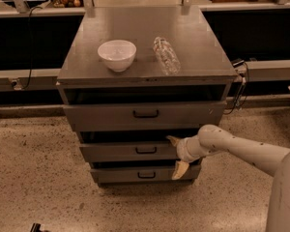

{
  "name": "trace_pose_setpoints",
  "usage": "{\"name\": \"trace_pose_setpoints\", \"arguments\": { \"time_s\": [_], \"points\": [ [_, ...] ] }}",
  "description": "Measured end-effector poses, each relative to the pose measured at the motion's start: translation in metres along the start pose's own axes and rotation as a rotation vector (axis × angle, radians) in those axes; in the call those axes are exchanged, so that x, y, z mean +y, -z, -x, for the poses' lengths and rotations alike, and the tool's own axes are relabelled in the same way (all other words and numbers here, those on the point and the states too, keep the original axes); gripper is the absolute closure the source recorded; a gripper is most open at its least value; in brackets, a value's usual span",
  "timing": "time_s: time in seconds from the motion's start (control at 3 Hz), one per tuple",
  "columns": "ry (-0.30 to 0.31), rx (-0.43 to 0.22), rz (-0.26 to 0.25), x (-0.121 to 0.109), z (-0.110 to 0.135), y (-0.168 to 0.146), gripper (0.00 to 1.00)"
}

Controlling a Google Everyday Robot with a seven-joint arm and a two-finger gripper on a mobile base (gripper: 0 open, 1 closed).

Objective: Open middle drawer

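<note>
The middle drawer (130,152) is the low grey front in the middle of the grey cabinet, with a small black handle (146,150) at its centre. It stands a little way out, with a dark gap above it. My gripper (176,154) is at the right part of this drawer front, to the right of the handle. It is open. One pale finger (172,140) sits at the drawer's top edge and the other (180,170) hangs below its bottom edge. My white arm (241,151) reaches in from the right.
The taller top drawer (145,114) and the bottom drawer (145,174) sit above and below. On the cabinet top (203,57) stand a white bowl (117,54) and a lying clear bottle (166,55). A cable (239,88) hangs at the right. The floor is speckled.
</note>
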State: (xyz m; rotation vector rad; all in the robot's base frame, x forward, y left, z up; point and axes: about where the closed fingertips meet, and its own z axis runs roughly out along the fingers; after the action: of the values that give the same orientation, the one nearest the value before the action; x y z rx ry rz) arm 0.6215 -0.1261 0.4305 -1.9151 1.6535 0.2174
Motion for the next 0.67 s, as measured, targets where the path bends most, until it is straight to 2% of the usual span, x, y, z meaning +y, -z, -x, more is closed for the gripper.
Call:
{"name": "trace_pose_setpoints", "arguments": {
  "time_s": [0.33,0.67],
  "points": [
    [-0.021,0.002,0.023,-0.004,-0.014,-0.01,0.0],
    [-0.05,0.025,0.03,-0.007,-0.027,-0.014,0.18]
  ]
}}
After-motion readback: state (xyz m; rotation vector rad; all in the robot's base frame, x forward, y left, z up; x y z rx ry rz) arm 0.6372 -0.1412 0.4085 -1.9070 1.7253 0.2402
